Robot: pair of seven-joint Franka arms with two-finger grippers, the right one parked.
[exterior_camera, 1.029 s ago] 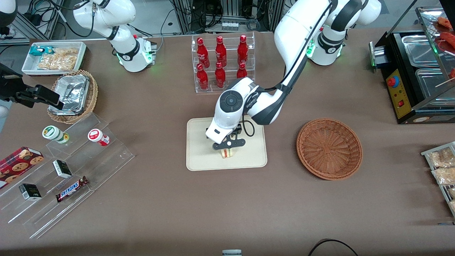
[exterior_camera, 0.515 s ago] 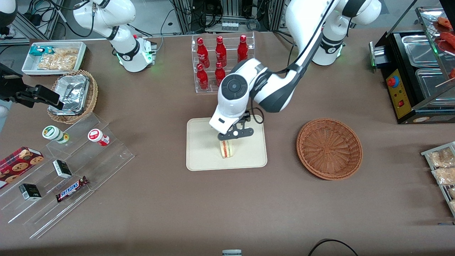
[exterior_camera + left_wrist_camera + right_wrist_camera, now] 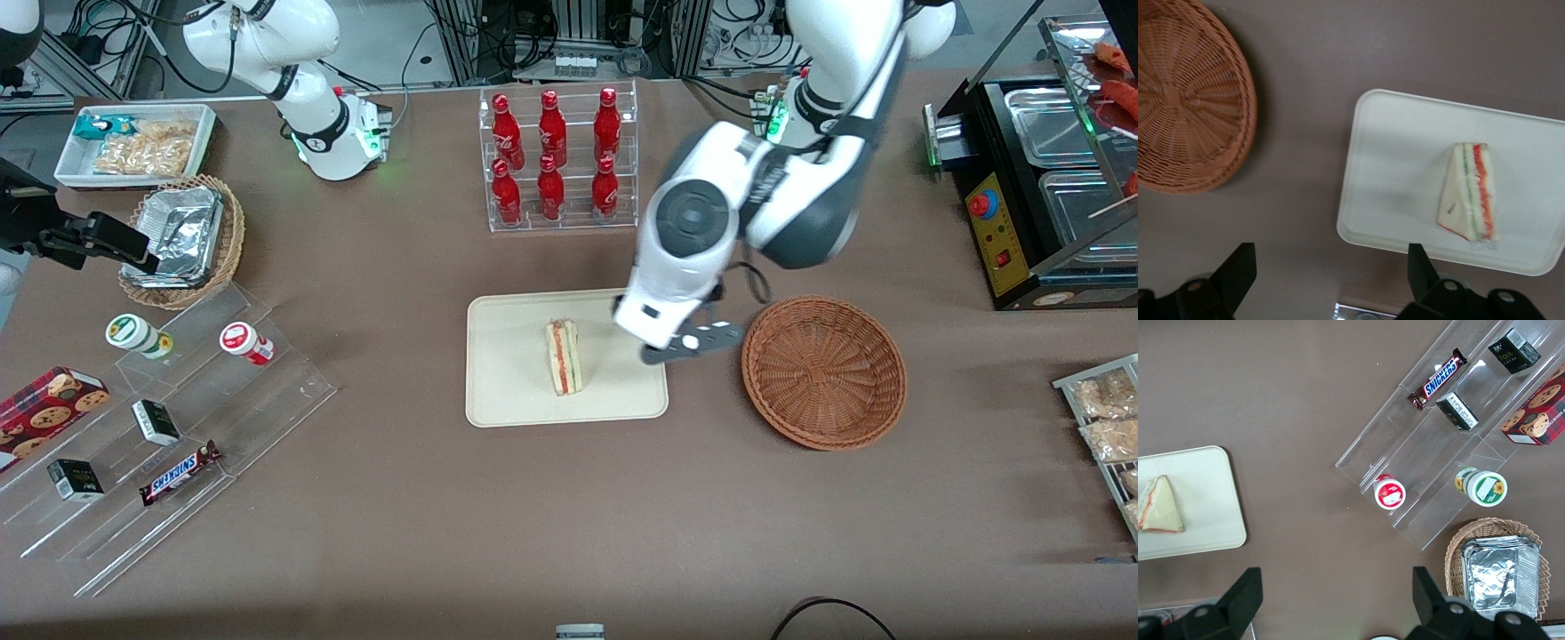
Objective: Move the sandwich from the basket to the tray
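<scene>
The sandwich [image 3: 564,358] lies on the cream tray [image 3: 507,391], its red and green filling edge showing; it also shows in the left wrist view [image 3: 1469,193] on the tray [image 3: 1391,167] and in the right wrist view [image 3: 1159,505]. The reddish-brown basket [image 3: 824,371] stands beside the tray toward the working arm's end, with nothing in it; it shows in the left wrist view [image 3: 1185,100] too. My left gripper [image 3: 692,344] hangs open and empty above the table between tray and basket, its fingers [image 3: 1237,270] spread wide.
A clear rack of red bottles [image 3: 556,160] stands farther from the front camera than the tray. A tan basket with a foil container [image 3: 182,236], a white snack bin [image 3: 133,144] and a clear stepped snack display [image 3: 169,427] lie toward the parked arm's end. A black cooker [image 3: 1040,178] stands at the working arm's end.
My gripper let go of the sandwich on the tray, rose, and swung toward the basket. The sandwich stays on the tray.
</scene>
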